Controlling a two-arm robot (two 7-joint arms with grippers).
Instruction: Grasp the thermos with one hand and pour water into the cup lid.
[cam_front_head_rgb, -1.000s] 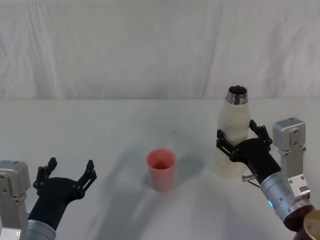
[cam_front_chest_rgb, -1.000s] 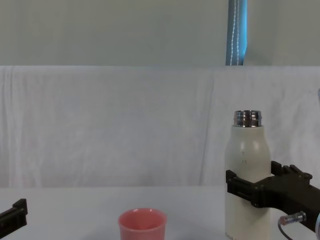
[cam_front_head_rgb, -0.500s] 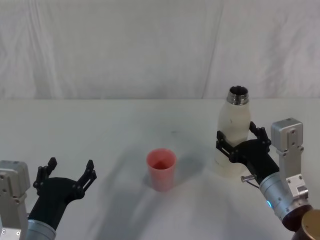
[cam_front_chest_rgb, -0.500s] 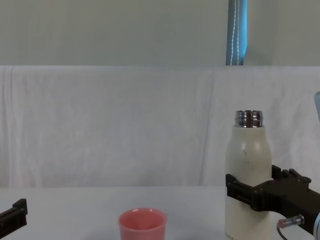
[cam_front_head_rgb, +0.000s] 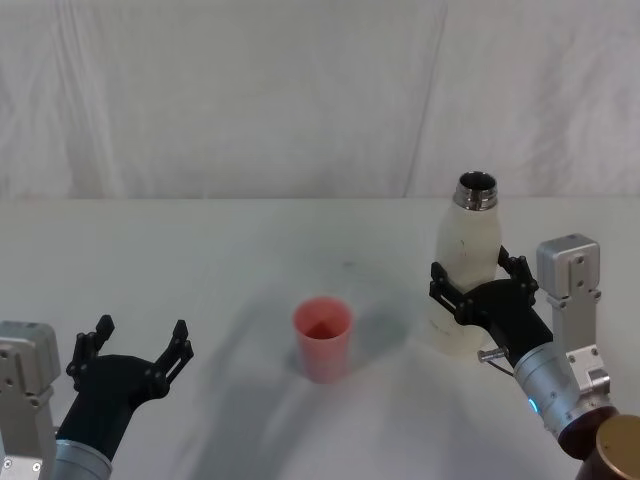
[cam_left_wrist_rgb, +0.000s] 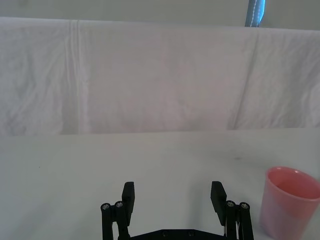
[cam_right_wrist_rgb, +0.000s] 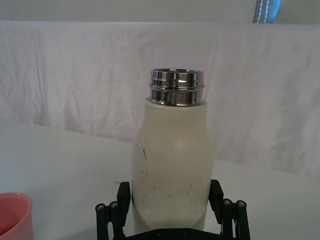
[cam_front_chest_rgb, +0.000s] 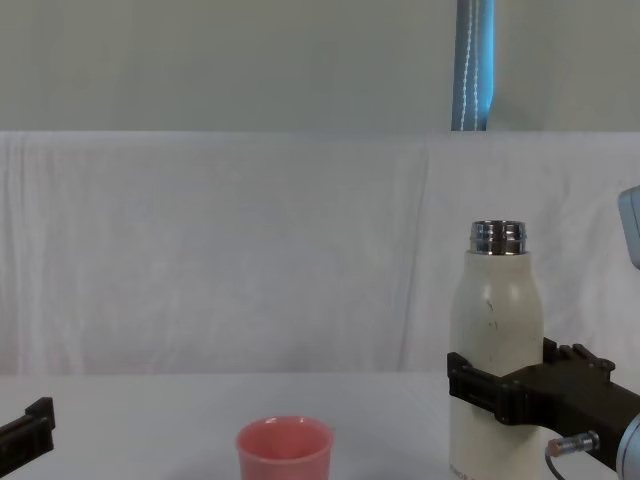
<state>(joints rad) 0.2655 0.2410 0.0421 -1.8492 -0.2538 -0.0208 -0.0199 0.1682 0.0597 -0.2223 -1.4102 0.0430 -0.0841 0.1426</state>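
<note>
Two grippers were in frame. The right gripper had its fingers fully open on either side of the thermos, at about mid-body. The thermos stood upright on the desk, at the robot's right, its open steel neck uppermost. In the right wrist view both fingers sat close to the cream wall, which showed small dark scuffs.

Compared with one second ago: the fingers sat slightly lower beside the thermos body, and the right arm had drawn a little toward the robot's left. In the chest view the finger that had crossed the body near the shoulder's base sat lower on the wall. The thermos itself had not shifted on the desk; base apparently still down, though the contact line was cut off in the chest view.

The cup lid stood upright on the desk, left of the thermos and well apart from it, unchanged in position. Its interior looked pink; contents could not be judged.

The left gripper hovered low at the near-left, fingers spread wide, holding nothing, same pose as before.
</note>
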